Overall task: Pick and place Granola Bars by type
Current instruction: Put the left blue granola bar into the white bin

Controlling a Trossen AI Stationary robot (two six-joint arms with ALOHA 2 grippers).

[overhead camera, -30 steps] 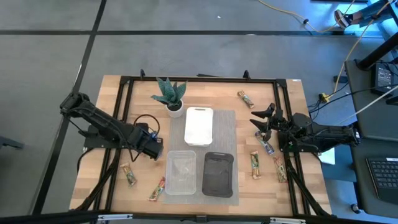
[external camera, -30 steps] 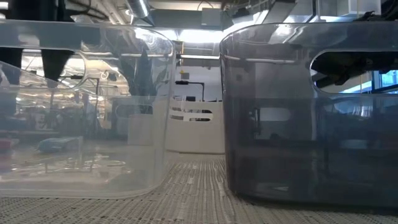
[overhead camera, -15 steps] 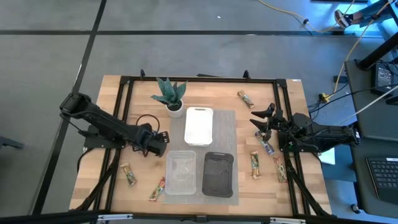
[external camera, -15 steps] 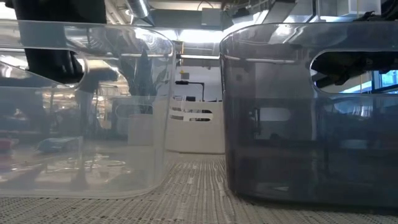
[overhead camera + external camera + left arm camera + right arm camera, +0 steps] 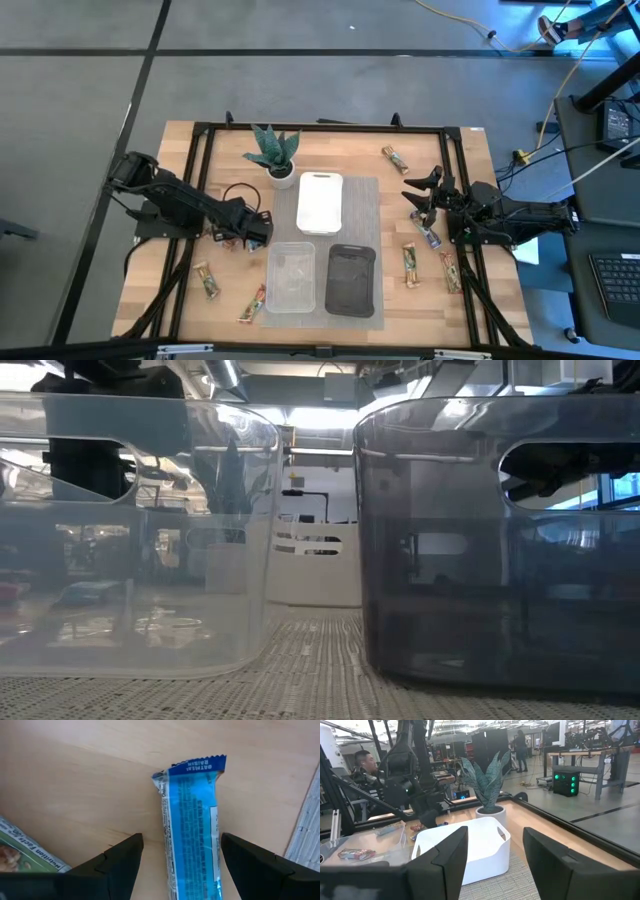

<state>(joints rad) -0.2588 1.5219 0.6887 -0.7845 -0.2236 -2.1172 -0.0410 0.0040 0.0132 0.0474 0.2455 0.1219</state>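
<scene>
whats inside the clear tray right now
From above, the clear tray looks empty; only its bare bottom shows. In the low view no bar shows through its wall, though reflections blur the floor. The left gripper hangs open over a blue bar beside it.

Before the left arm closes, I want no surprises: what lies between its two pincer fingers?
In the left wrist view, only the blue granola bar lies on bare wood between the open left pincer's fingers; a green-wrapped bar sits outside them.
</scene>
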